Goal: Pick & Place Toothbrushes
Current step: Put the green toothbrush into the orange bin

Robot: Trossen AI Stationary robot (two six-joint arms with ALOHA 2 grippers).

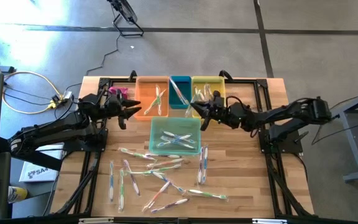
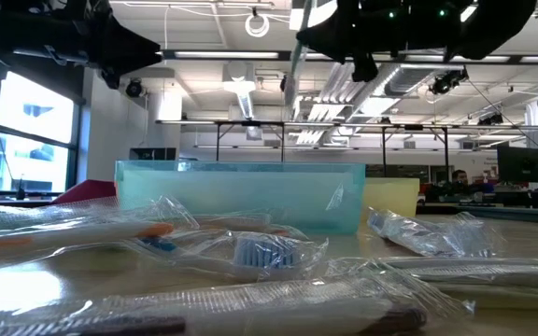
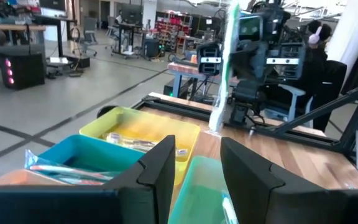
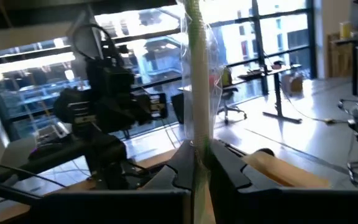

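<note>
Surface: wooden tabletop (image 1: 241,180); bins toward the far edge.
Right gripper (image 4: 199,163): clamped on a wrapped green toothbrush (image 4: 196,93), held upright above the yellow bin (image 1: 208,84).
Left gripper (image 3: 196,169): fingers parted, empty, near the orange bin (image 1: 143,99).
Loose toothbrushes (image 1: 160,180): scattered toward the near edge.
Risk: slick wrapper, grip near the middle; brush could slip or tip outside the bin.

No text, label or number can be read on anything here, except a few letters on the white box at the left.
</note>
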